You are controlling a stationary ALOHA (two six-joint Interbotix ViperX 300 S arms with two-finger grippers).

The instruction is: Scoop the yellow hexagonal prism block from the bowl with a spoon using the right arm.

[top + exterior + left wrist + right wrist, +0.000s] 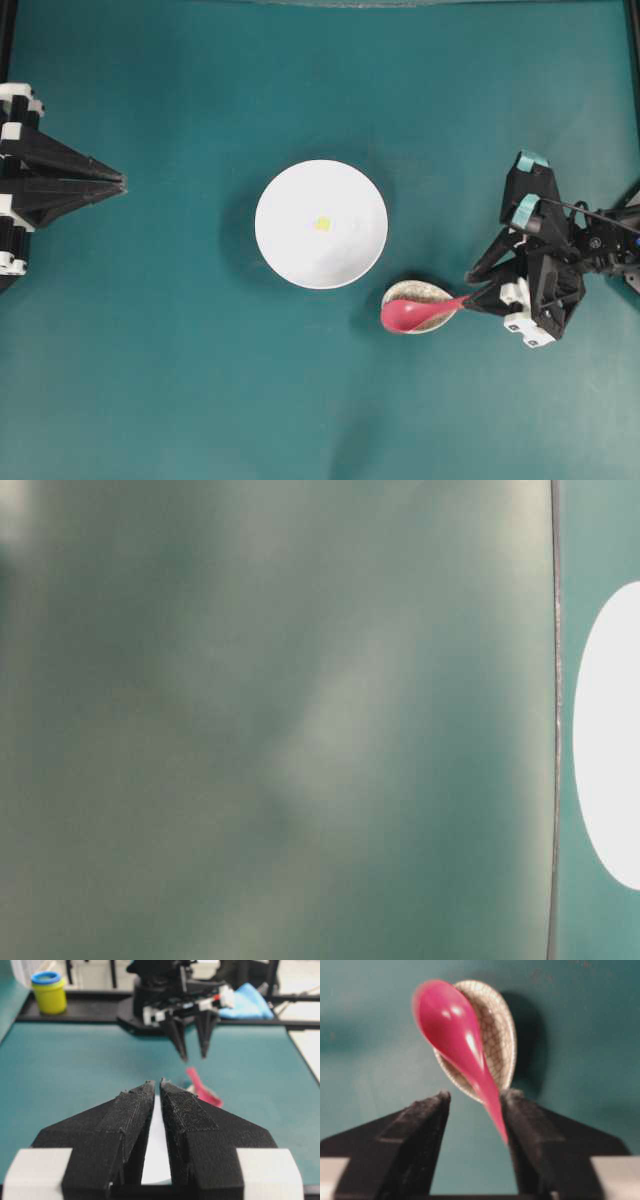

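Overhead, over a teal table [150,380].
Lay spoon [418,313] long-axis left-right, scoop leftward; stood right gripper [472,1102] parted around handle, left gripper [156,1087] closed, empty.

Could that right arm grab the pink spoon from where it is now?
Probably yes. The right gripper is open, its jaws already on either side of the spoon handle, which sticks out from the speckled spoon rest. Nothing sits between them; closing should catch it.

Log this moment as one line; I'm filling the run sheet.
right end effector: open around spoon handle | spoon: on spoon rest | yellow block: in bowl | left end effector: shut
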